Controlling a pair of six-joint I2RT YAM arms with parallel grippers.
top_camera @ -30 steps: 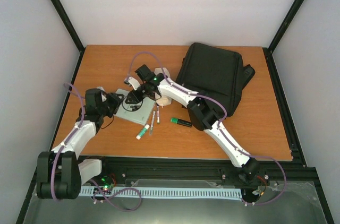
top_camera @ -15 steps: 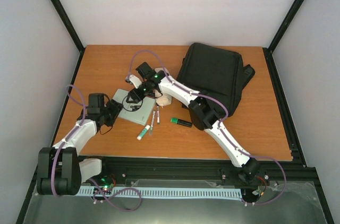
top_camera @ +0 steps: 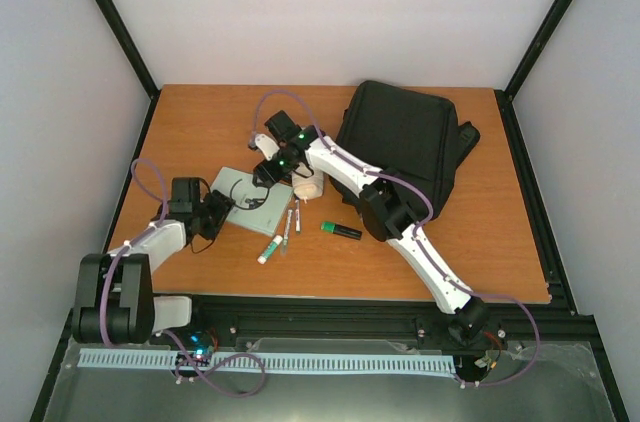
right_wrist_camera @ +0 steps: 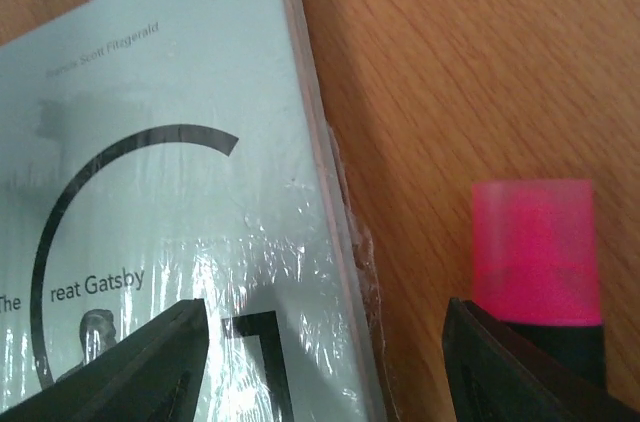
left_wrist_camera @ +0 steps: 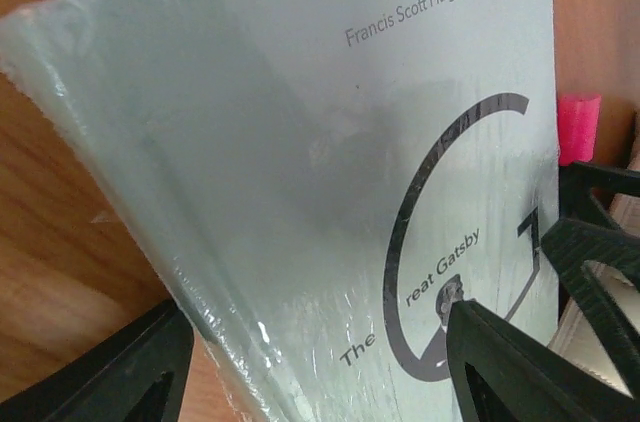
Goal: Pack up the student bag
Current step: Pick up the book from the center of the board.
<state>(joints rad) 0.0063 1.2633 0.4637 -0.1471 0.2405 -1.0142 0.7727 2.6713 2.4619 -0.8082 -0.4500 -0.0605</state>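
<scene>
Right tool (top_camera: 265, 175) at book (top_camera: 238, 200) — student bag (top_camera: 405, 137), lengthwise near-to-far

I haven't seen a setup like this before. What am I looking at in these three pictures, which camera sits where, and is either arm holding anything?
Two white robot arms are bolted at the near edge of a wooden table. The wide picture comes from a fixed camera above and behind them. Each close-up comes from a camera on one wrist, with that arm's own black fingers at the bottom. On the table lie a black backpack, a pale green book (The Great Gatsby, in clear wrap), loose pens and markers and a pink-capped highlighter. Both arms are at the book. The left gripper and the right gripper are open, so nothing is held.
</scene>
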